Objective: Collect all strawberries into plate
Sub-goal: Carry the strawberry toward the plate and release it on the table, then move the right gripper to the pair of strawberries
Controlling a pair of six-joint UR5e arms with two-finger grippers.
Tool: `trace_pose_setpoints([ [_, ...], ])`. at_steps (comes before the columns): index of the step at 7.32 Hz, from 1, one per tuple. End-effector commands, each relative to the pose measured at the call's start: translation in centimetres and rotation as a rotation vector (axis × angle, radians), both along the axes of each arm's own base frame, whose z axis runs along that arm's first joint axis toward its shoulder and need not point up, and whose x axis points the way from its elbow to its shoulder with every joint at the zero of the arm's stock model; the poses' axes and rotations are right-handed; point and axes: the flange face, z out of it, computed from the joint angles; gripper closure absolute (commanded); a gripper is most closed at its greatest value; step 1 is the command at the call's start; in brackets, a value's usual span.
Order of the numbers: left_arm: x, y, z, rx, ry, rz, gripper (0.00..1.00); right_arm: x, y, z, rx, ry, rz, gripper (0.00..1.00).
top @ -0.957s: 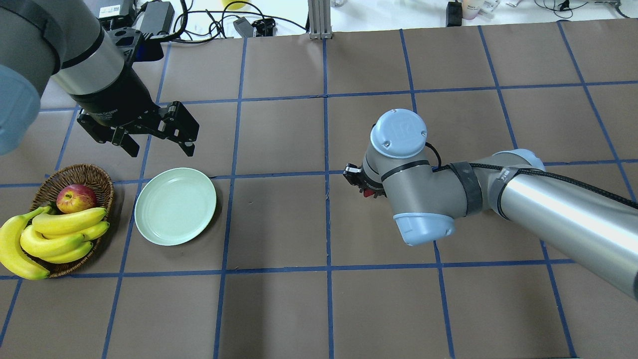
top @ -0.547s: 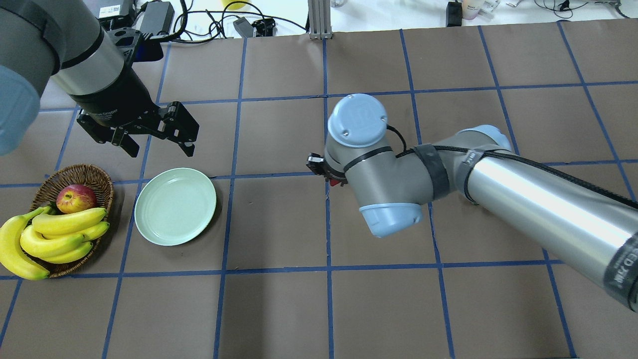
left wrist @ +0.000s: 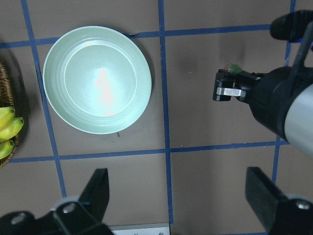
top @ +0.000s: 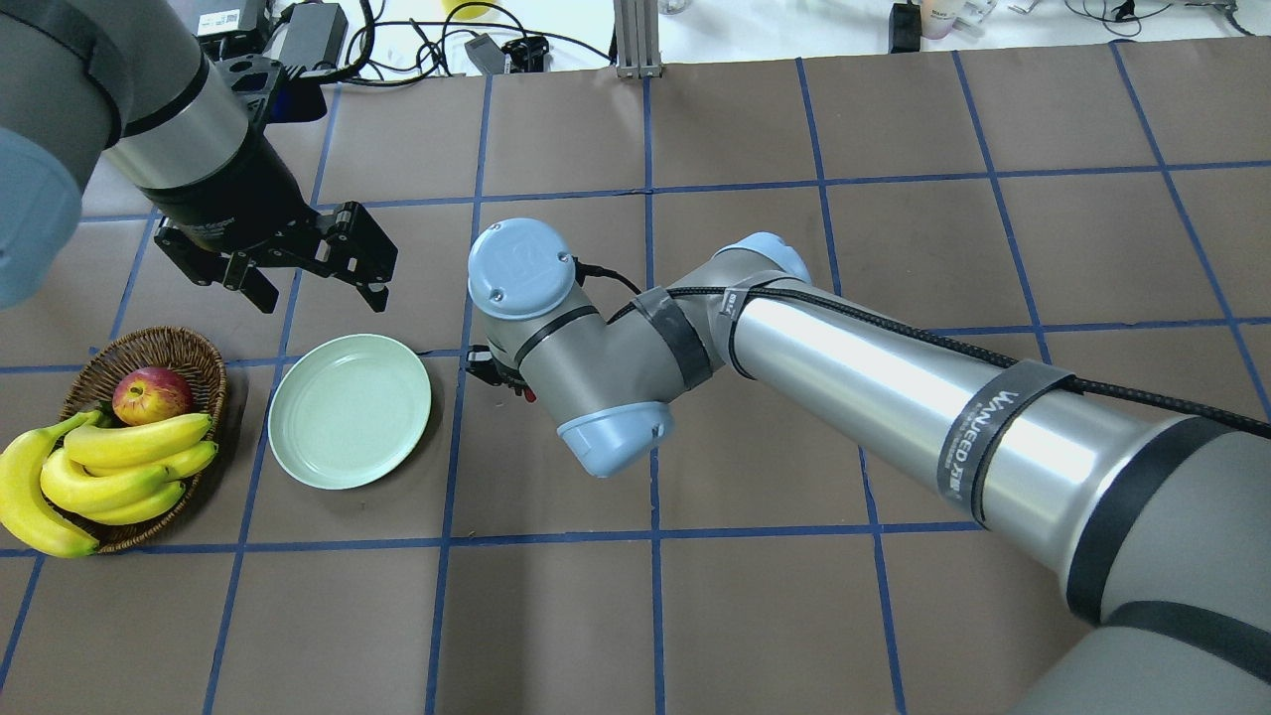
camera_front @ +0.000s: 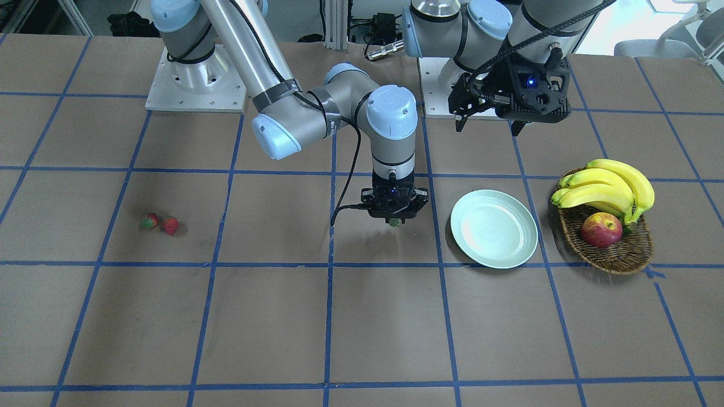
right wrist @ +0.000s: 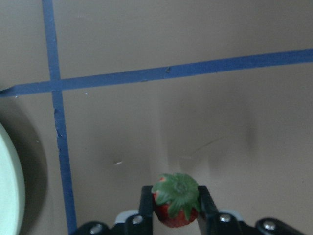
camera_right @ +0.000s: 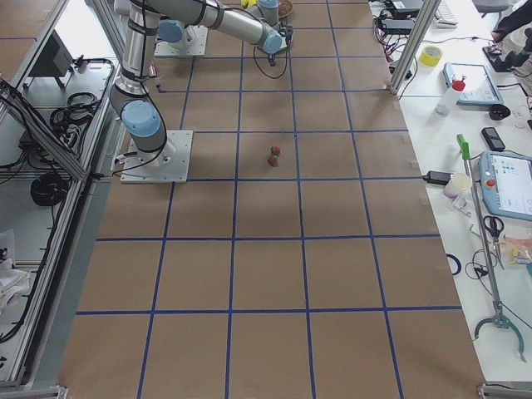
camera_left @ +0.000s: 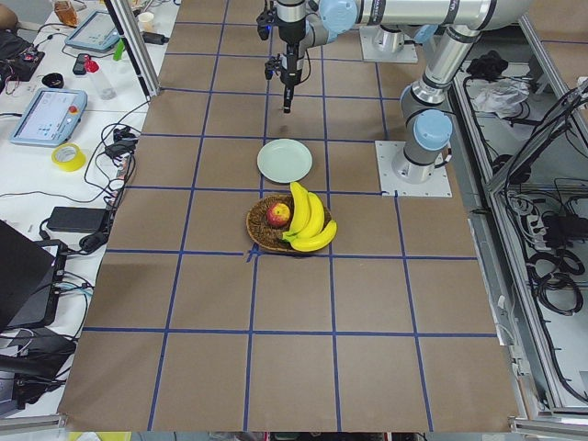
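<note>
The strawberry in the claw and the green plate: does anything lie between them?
Only bare table crossed by a blue tape line separates the held strawberry from the plate, as the right wrist view shows.

Table (camera_front: 390,328): brown surface, divided into squares by blue tape lines (camera_front: 329,316).
Plate (camera_front: 494,228): round, pale green, lying flat on the robot's left half of the table, its bare inside facing up; its rim reaches one tape line.
Basket (camera_front: 622,263): brown wicker, near the plate on the side away from the table's middle, not touching it.
Strawberries (camera_front: 149,221): three, red with green caps; one is in the right claw, the other two lie side by side, on the robot's right half, well apart from the plate.
Mounting plate (camera_front: 164,99): grey metal, flat at the robot's edge of the table.
</note>
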Motion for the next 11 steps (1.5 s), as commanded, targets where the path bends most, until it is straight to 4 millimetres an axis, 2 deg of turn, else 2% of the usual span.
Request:
trace_pose_setpoints([
  [1, 0.0, 0.0, 0.0, 0.0, -0.002, 0.0, 0.0, -0.6, 0.9, -2.1, 0.023, 0.04, 0.001, 0.45],
  [2, 0.0, 0.0, 0.1, -0.001, -0.002, 0.0, 0.0, -0.6, 0.9, -2.3, 0.025, 0.044, -0.001, 0.25],
  [3, 0.3, 0.0, 0.0, 0.001, -0.027, -0.003, 0.0, -0.7, 1.0, -2.0, 0.02, 0.043, -0.001, 0.13],
  [4, 0.5, 0.0, -0.1, 0.003, -0.052, -0.003, 0.0, -0.7, 0.6, -0.8, -0.007, 0.048, 0.003, 0.01],
  [5, 0.5, 0.0, -0.1, 0.003, -0.054, -0.003, 0.0, -2.9, -0.1, 2.4, -0.036, 0.042, -0.008, 0.0],
  [6, 0.6, 0.0, -0.1, 0.003, -0.054, -0.003, 0.0, -8.2, -1.6, 4.9, 0.016, 0.097, -0.053, 0.0],
  [7, 0.5, 0.0, -0.1, 0.003, -0.052, -0.003, 0.0, -15.3, -4.4, 7.4, 0.025, 0.109, -0.073, 0.0],
  [8, 0.5, 0.0, -0.1, 0.003, -0.052, -0.003, 0.0, -21.0, -5.1, 9.3, 0.046, 0.123, -0.071, 0.0],
  [9, 0.5, 0.0, -0.1, 0.003, -0.052, -0.001, 0.0, -25.8, -5.7, 9.3, 0.073, 0.156, -0.051, 0.0],
  [10, 0.5, 0.0, -0.1, 0.003, -0.052, -0.001, 0.0, -32.3, -6.6, 7.3, 0.111, 0.243, -0.041, 0.01],
  [11, 0.5, 0.0, -0.1, 0.002, -0.049, -0.004, 0.0, -37.6, -6.3, 5.2, 0.168, 0.238, 0.007, 0.02],
])
